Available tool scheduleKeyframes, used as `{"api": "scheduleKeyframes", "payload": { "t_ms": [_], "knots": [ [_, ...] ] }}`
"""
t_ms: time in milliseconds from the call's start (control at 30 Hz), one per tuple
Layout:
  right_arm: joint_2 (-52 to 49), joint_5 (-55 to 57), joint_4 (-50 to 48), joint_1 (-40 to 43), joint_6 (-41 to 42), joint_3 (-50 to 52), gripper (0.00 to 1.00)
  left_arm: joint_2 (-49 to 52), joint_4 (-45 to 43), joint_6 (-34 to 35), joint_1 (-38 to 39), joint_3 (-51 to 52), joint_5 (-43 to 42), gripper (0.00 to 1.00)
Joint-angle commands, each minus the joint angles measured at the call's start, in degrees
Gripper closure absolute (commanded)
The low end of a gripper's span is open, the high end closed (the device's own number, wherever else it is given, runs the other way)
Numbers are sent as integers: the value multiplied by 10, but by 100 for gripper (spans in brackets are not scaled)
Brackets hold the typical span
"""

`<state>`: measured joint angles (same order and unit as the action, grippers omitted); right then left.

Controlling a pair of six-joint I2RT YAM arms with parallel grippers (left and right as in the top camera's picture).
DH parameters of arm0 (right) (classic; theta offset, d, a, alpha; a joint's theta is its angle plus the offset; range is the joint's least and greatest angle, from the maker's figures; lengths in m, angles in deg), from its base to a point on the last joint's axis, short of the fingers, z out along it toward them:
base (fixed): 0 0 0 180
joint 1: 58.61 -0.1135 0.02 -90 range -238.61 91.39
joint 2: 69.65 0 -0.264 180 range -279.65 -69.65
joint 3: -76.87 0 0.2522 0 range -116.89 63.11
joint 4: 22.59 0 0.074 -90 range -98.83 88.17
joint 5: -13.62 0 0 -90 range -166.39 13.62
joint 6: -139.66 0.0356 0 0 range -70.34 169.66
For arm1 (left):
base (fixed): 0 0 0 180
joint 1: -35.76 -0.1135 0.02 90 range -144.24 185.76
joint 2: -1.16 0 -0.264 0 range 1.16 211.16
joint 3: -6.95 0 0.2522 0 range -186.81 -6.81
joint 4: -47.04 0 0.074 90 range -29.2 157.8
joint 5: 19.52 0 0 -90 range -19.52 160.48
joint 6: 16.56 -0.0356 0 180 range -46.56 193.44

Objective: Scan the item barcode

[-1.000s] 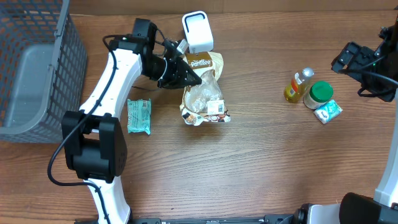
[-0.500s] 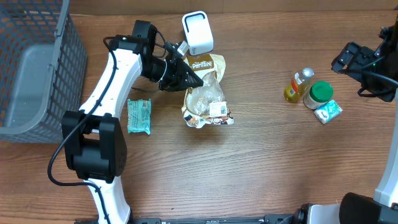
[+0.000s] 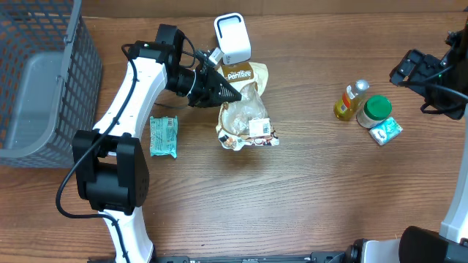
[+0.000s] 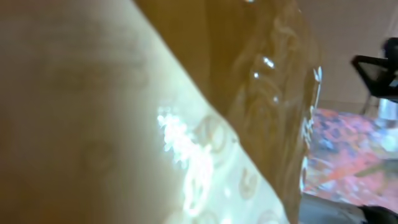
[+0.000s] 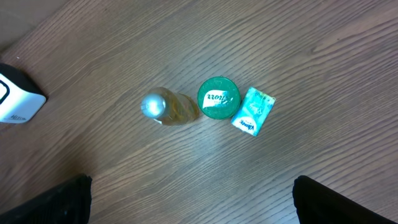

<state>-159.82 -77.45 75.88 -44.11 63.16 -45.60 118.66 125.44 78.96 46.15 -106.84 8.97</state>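
Wooden table [image 3: 307,197], middle of the far edge: left gripper [image 3: 228,93] is clamped on the snack bag [image 3: 245,117] right by the scanner [image 3: 232,38]. Right gripper [image 5: 194,200] hangs wide apart, empty. Looks like the presenting step imo; next prob needs the bag's white label [image 3: 256,127] turned twd the scanner.

A basket [image 3: 82,66] is set at the far left corner of the desk [image 3: 292,197]. A scanner [image 3: 232,38] is placed at the far edge, with a bag [image 3: 245,109] held up just before it and a packet [image 3: 163,136] left of that. Toward the right edge, a bottle [image 3: 347,101], jar [image 3: 376,109] and sachet [image 3: 385,131] are grouped closely.
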Motion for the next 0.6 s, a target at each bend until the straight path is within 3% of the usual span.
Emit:
{"api": "scheduleKeyframes", "payload": {
  "t_ms": [0, 200, 233, 367, 567],
  "knots": [
    [6, 3, -2, 1, 2, -11, 0, -17, 0, -13, 1, 4, -93, 96],
    [6, 3, -2, 1, 2, -11, 0, -17, -54, -4, 1, 3, -245, 96],
    [6, 3, -2, 1, 2, -11, 0, -17, -100, 45, 1, -6, -264, 96],
    [6, 3, -2, 1, 2, -11, 0, -19, -174, 161, 3, -49, -174, 96],
    [6, 3, -2, 1, 2, -11, 0, -19, -185, 199, 7, -185, 17, 96]
  ]
}}
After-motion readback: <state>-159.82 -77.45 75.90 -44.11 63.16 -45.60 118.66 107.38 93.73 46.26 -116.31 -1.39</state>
